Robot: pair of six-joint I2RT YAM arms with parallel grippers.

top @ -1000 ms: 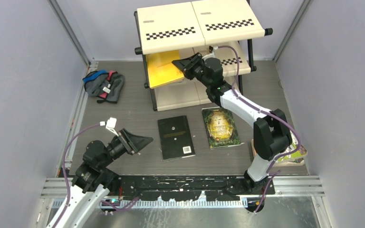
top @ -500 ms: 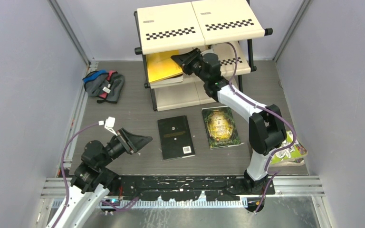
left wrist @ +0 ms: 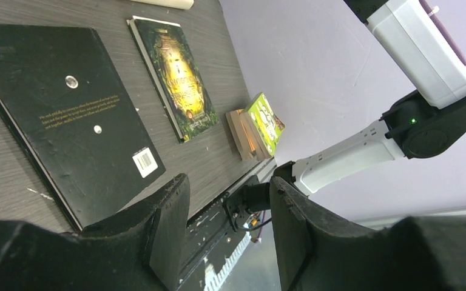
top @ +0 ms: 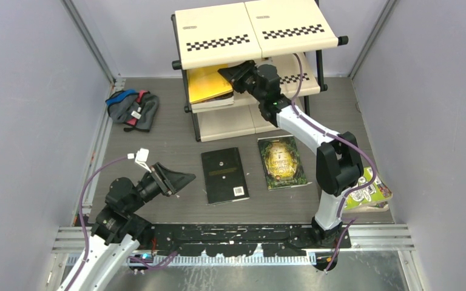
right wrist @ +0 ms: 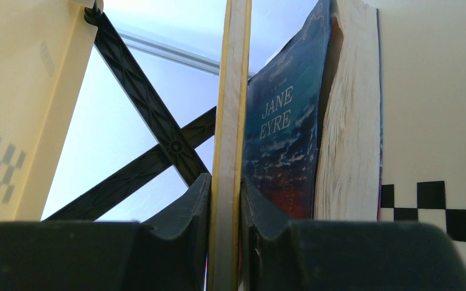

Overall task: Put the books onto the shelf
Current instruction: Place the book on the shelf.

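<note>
The shelf (top: 218, 33) stands at the back of the table. My right gripper (top: 230, 71) reaches under its top board and is shut on the edge of a yellow-covered book (top: 205, 83), which lies on the middle tier. In the right wrist view the jaws (right wrist: 226, 200) clamp that yellow book (right wrist: 233, 91), and the blue "Jane Eyre" (right wrist: 282, 139) lies right against it. A black book (top: 224, 174) and a dark green-gold book (top: 281, 162) lie flat on the table in front of the shelf. My left gripper (top: 185, 179) hovers open and empty left of the black book (left wrist: 60, 115).
A lime green book (top: 373, 194) lies on a small stack by the right arm's base, also visible from the left wrist (left wrist: 264, 118). A grey-blue cloth bundle (top: 132, 109) sits at the far left. Purple walls close in both sides.
My right gripper has pushed the yellow book deeper into the shelf's middle tier, under the top board. The left arm has not moved.
</note>
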